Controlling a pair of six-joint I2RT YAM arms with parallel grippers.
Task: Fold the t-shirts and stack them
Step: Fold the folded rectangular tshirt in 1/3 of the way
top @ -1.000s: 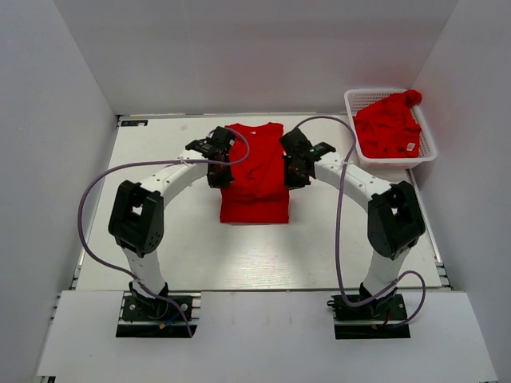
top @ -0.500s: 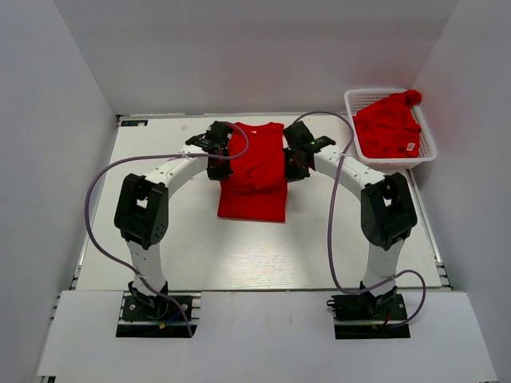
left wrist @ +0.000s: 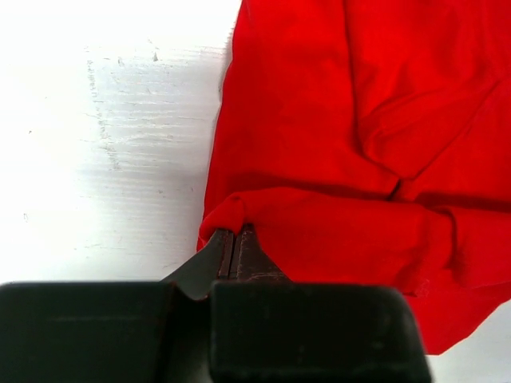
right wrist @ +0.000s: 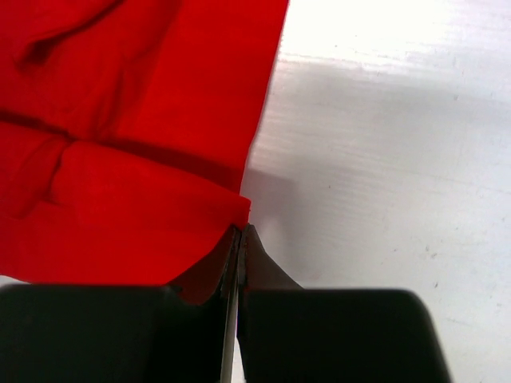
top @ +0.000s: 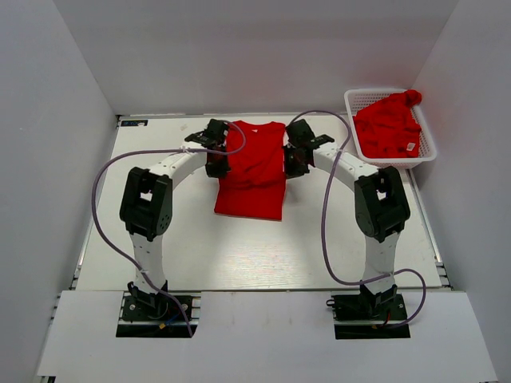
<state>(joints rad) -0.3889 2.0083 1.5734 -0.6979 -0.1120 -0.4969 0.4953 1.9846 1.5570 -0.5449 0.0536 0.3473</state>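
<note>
Left pincer [left wrist: 235, 244] clamped shut on a pinch of cloth at the left edge of the shirt [top: 251, 171], right pincer [right wrist: 241, 239] nipped shut in the same way on the right edge, both arms arching in from either side over the white counter [top: 239, 255]. The red shirt lies in the middle of the far half of the counter, drawn in to a narrow oblong. Its long axis runs from the far wall toward the arm bases, with what looks like the collar end farthest away and the straight hem nearest. The near end sits slightly to the left, so the hem slants a little. The two grips fall about halfway along the shirt, directly opposite each other. Each wrist view shows a raised lip of cloth caught between closed fingertips, with a soft ridge running across the shirt from it. The far half is creased, the near half flat on the counter.

In the far right corner, close to the right arm, a white lattice basket [top: 359, 97] holds more red cloth [top: 386, 126], crumpled, one bunched bit riding over the far rim. A small white label [top: 409, 148] faces up. How many garments lie there cannot be told.
</note>
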